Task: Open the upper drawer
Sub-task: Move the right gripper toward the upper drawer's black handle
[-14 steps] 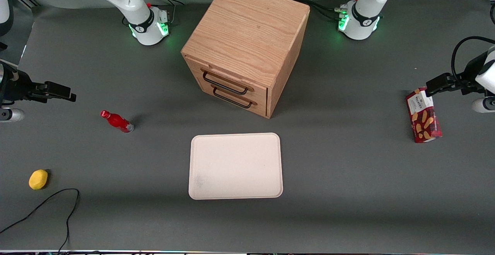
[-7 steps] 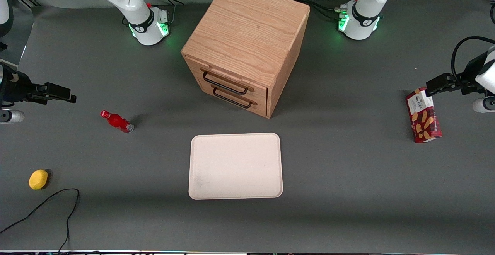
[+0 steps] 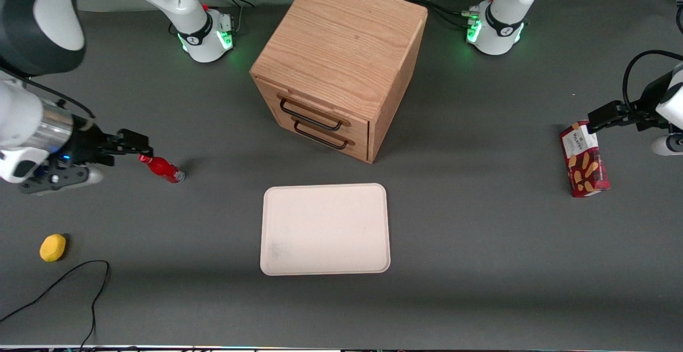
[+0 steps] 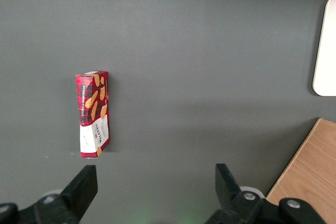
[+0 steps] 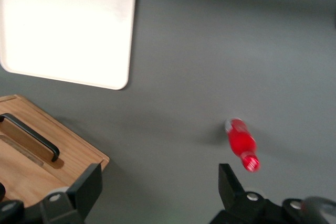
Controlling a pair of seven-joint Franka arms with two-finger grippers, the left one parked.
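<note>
Right gripper (image 3: 140, 148), jaws wide and holding nothing, hovers above the grey table (image 3: 480, 234) by the small red bottle (image 3: 161, 167); light oak upper drawer (image 3: 312, 112) sits shut.

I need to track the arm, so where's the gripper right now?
The gripper hangs open toward the working arm's end of the table, high above the table near the red bottle, well short of the upper drawer.

Even overhead light, soft shadows, some motion blur at the wrist.

The grey tabletop (image 3: 480, 245) is evenly lit from above; the wooden cabinet (image 3: 341, 42) throws a soft shadow toward the parked arm's end. Green lights glow at both arm bases. In the right wrist view the red bottle (image 5: 242, 144) is smeared, the white tray (image 5: 65, 35) glares overexposed, and the gripper (image 5: 160, 192) with its parted fingers sits dark and soft.
</note>
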